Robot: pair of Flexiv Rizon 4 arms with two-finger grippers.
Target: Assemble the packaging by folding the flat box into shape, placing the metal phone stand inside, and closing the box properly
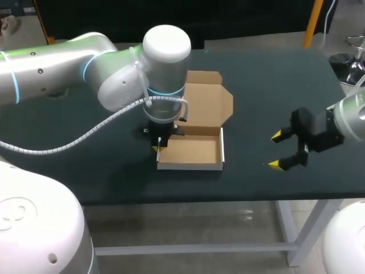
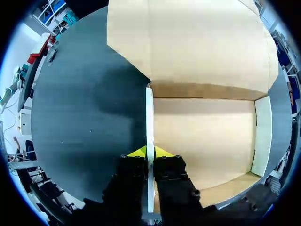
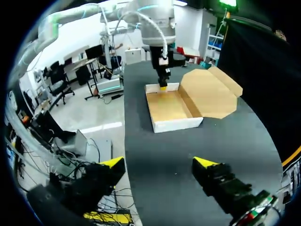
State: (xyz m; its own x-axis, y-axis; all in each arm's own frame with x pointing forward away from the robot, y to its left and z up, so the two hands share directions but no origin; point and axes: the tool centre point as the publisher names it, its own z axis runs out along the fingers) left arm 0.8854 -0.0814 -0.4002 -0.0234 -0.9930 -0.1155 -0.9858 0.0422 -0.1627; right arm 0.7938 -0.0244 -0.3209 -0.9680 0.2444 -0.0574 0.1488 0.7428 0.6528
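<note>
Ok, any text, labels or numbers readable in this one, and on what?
No readable text in any view.
The cardboard box: plain brown inside, white walls, no print showing.
The left gripper and right gripper: no legible markings.

It looks like a robotics lab: a white left arm (image 1: pixel 57 65) and right arm (image 1: pixel 353 117) flank a dark table (image 1: pixel 274 85) on a pale metal frame (image 1: pixel 291 231).

Box (image 1: pixel 191 153): matt brown cardboard inside, smooth white outside. Desk (image 1: pixel 85 171): dark, matt surface. Left arm (image 1: pixel 114 68): glossy white shell.
</note>
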